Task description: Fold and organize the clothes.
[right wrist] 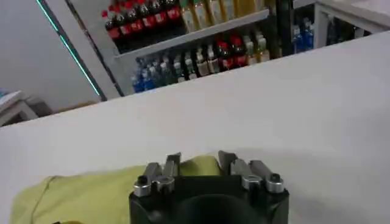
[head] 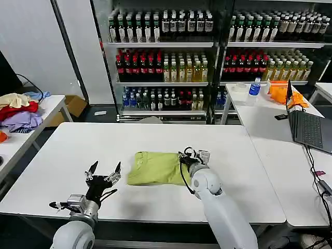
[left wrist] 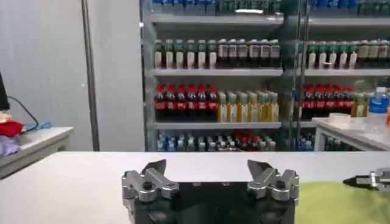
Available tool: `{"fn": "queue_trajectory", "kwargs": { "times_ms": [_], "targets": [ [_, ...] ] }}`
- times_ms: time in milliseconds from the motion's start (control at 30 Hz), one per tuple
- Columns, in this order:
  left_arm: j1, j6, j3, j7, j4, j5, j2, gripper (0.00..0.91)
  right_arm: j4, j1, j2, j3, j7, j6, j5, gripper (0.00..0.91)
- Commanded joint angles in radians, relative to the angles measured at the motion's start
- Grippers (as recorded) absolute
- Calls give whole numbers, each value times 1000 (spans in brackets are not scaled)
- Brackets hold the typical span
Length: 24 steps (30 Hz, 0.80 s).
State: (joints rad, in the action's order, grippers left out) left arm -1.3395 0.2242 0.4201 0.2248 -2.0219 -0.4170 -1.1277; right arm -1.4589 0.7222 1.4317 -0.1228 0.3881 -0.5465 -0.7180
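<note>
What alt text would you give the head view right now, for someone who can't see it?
A folded lime T-shirt lies near the middle of a white table, with the right gripper at its right edge. The left gripper hovers open over bare table to the shirt's left, not touching it. Shelves of bottled drinks stand behind.

Readable text: none.
Bottles on the shelves: labels too small to read.
Laptop: keyboard lettering not legible.
T-shirt: small print, not legible.
</note>
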Motion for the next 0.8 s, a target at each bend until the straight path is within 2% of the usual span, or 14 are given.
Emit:
{"fn": "queue_trajectory", "kwargs": {
  "times_ms": [33, 233, 467, 500, 533, 633, 733, 800],
  "targets": [
    [-5, 0, 2, -1, 0, 1, -1, 907, 109, -37, 10, 40, -44, 68, 161, 0],
    [-4, -1, -1, -1, 3, 1, -4, 907, 135, -37, 5, 66, -77, 157, 320, 0],
    [-2, -2, -5, -2, 3, 0, -4, 907, 139, -47, -1, 71, -115, 214, 403, 0],
    [-1, -1, -5, -2, 3, 0, -4, 907, 131, -44, -8, 76, -130, 218, 425, 846],
    [0, -1, -5, -1, 2, -1, -4, 907, 125, -41, -10, 77, -133, 224, 431, 907],
    [1, 0, -6, -2, 0, -1, -3, 907, 103, -17, -26, 76, -145, 291, 505, 907],
    [-2, 0, -6, -4, -8, -1, -1, 907, 52, 20, -51, 66, -137, 322, 539, 907],
    [-3, 0, -4, -4, -10, -2, 2, 907, -1, 65, -79, 43, -130, 370, 594, 907]
  ]
}}
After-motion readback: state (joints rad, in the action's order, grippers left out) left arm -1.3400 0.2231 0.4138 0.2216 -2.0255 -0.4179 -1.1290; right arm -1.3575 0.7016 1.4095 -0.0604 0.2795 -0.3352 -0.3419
